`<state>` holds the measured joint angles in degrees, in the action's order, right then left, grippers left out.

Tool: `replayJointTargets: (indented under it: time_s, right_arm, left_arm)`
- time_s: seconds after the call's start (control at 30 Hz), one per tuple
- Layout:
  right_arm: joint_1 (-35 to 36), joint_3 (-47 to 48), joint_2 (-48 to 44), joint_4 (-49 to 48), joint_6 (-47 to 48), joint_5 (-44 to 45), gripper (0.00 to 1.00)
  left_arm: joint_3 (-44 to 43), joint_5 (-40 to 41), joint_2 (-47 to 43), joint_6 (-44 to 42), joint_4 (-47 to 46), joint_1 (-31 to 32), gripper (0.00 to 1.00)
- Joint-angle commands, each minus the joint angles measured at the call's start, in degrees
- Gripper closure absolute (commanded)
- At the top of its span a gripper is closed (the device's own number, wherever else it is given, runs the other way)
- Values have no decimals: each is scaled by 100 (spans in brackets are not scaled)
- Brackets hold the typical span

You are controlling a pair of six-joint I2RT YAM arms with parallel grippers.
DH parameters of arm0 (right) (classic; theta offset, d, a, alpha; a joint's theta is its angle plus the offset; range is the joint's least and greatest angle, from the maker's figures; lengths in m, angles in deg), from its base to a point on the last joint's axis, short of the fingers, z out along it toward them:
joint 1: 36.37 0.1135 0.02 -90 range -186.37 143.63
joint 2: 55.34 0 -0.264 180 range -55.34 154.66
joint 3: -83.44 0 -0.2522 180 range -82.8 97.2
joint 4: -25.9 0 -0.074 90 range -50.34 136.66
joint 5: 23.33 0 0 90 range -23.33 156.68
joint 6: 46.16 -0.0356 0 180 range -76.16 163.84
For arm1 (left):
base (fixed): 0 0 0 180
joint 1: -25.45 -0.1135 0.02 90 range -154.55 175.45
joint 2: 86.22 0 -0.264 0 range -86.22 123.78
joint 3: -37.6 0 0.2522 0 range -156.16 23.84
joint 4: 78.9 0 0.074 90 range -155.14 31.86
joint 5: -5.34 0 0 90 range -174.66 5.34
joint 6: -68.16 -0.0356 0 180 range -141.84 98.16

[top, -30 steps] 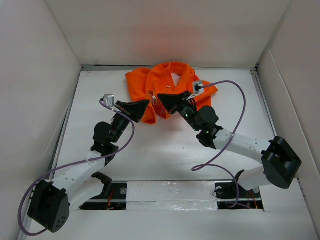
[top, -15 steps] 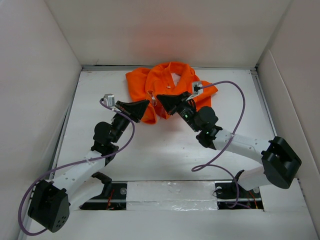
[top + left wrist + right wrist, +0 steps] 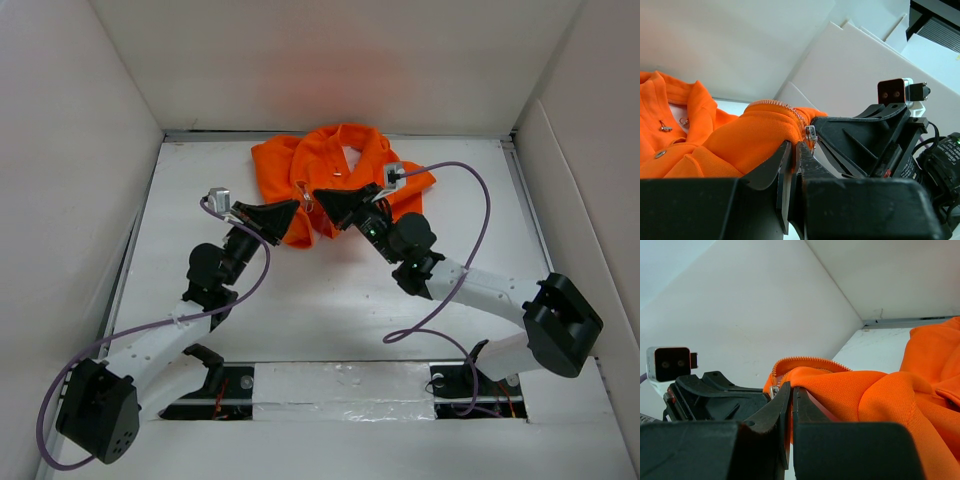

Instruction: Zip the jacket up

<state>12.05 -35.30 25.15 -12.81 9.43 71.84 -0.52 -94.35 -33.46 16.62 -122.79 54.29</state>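
Note:
The orange jacket [image 3: 340,165] lies bunched at the far middle of the table. Its lower front hangs lifted between my two grippers. My left gripper [image 3: 294,207] is shut on the jacket's front edge just left of the zipper; in the left wrist view the fabric [image 3: 740,145] is pinched between the jaws, and the small metal zipper pull [image 3: 810,133] sits just past the tips. My right gripper [image 3: 320,197] faces it, shut on the opposite edge [image 3: 850,385], with the zipper teeth [image 3: 805,361] arching above and the pull [image 3: 773,390] at its tips.
White walls enclose the table on the left, back and right. A purple cable [image 3: 480,215] loops from the right wrist over the table. The right gripper's body [image 3: 865,145] fills the right of the left wrist view, very near the left jaws.

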Motion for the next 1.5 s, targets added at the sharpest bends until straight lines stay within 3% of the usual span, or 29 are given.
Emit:
replayJointTargets:
  time_s: [0.0, 0.6, 1.47]
  right_arm:
    - [71, 154, -86, -413, 110, 37, 100]
    - [123, 426, -7, -229, 207, -69, 100]
    - [176, 92, -297, -325, 409, 177, 100]
  left_arm:
    - [-104, -173, -28, 65, -625, 8, 100]
    - [-122, -411, -125, -145, -467, 8, 100]
    - [-16, -59, -397, -22, -282, 8, 100]
